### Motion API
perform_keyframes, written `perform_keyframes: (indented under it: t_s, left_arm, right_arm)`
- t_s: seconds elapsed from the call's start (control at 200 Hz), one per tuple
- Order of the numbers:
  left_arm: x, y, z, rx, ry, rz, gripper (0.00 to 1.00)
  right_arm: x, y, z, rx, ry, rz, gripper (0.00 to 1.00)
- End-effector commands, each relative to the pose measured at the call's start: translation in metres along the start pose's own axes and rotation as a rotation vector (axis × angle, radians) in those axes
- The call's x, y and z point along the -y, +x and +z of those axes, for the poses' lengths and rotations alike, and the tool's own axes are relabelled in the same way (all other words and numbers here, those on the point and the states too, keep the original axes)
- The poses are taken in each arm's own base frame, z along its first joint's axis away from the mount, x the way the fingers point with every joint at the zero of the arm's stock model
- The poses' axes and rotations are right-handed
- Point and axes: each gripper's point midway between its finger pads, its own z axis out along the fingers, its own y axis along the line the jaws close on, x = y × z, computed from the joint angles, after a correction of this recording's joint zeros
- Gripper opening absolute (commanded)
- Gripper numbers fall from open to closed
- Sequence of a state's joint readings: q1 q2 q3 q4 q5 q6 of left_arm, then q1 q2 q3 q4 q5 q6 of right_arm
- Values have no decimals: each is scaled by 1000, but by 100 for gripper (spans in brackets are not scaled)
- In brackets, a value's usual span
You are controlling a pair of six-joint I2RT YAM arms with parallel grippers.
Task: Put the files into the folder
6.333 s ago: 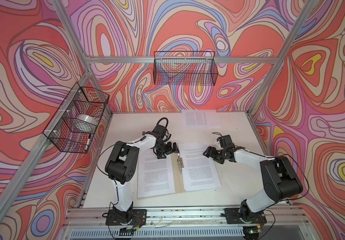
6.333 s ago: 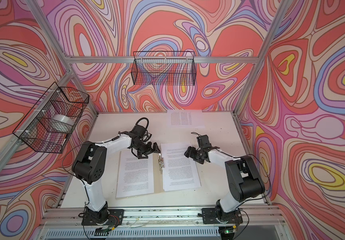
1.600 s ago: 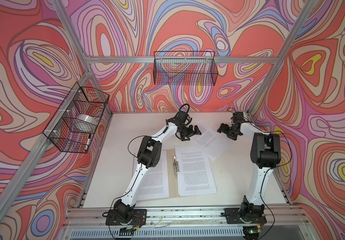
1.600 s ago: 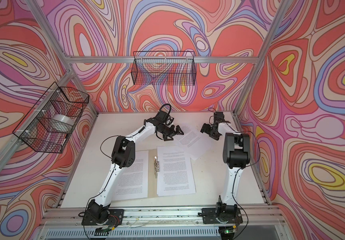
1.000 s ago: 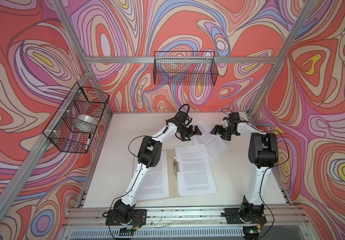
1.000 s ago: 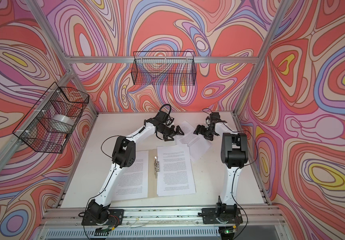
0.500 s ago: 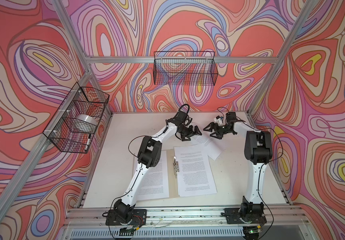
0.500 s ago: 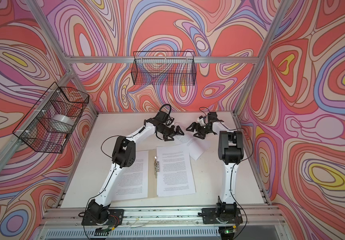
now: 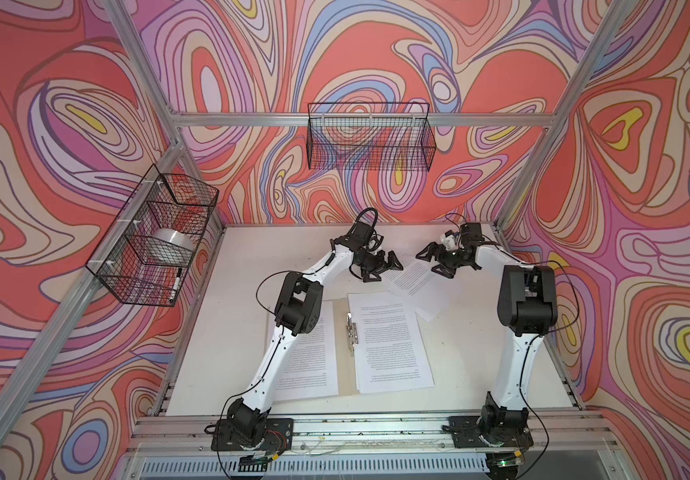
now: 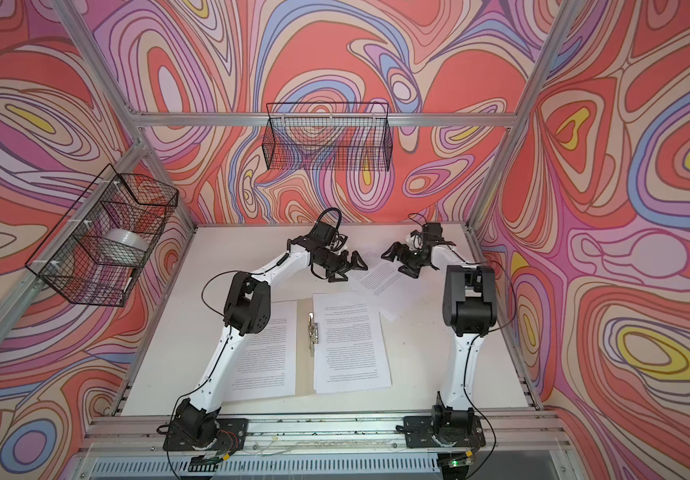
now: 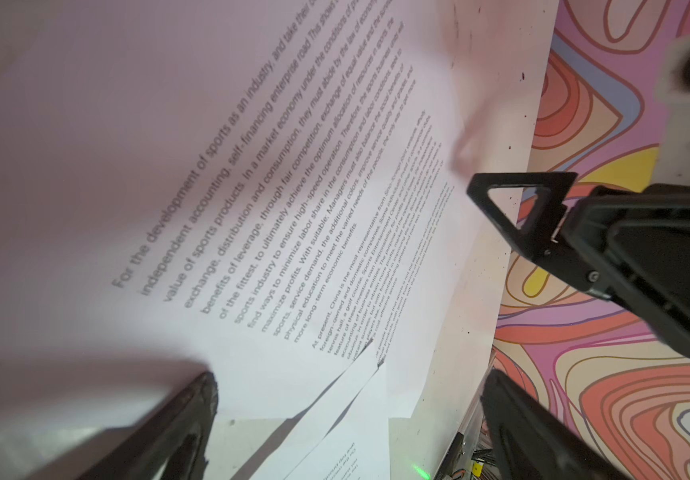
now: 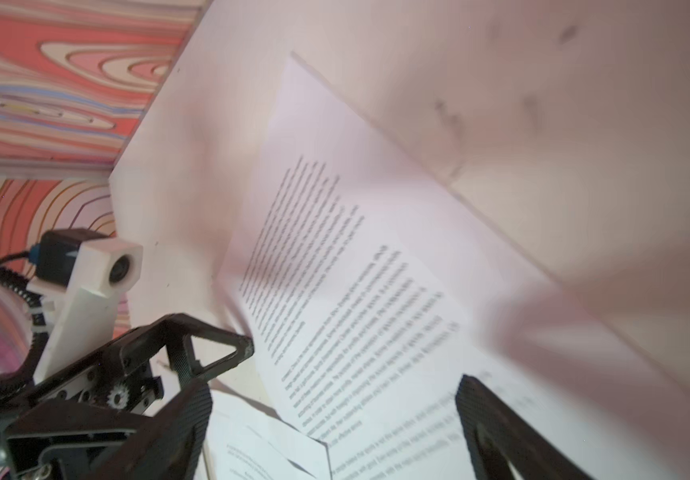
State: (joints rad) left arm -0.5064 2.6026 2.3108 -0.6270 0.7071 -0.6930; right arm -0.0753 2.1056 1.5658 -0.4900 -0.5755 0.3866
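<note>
The tan folder lies open on the table, its metal clip at the spine and printed sheets on both halves. A loose file sheet lies askew behind it, one corner over the right-hand stack. My left gripper is open at the sheet's left edge. My right gripper is open over its far right part. In the wrist views the sheet fills the space ahead of each gripper, with nothing gripped.
A wire basket on the left wall holds a tape roll and a pen. Another wire basket hangs on the back wall. Aluminium posts frame the table's corners. The two grippers face each other closely.
My right gripper has moved back from the folder to the loose sheet, and the sheet has slid a little toward the folder. The left arm has moved back too.
</note>
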Motion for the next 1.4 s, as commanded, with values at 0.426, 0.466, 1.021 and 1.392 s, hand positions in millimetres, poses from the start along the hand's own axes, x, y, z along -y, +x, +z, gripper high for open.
perform_keyframes:
  t_s: [0.426, 0.466, 1.021, 1.392]
  left_arm:
    - [-60, 3, 3, -48, -99, -95, 100]
    - [-59, 3, 2, -47, -96, -94, 100]
    - [-67, 5, 10, -61, -94, -99, 100]
    - [-70, 8, 11, -73, -99, -98, 100]
  right_arm:
    - [75, 15, -8, 2, 311, 30, 98]
    - [74, 15, -6, 4, 301, 29, 97]
    - [-5, 42, 21, -174, -112, -31, 98]
    - [-61, 7, 20, -136, -372, -138, 98]
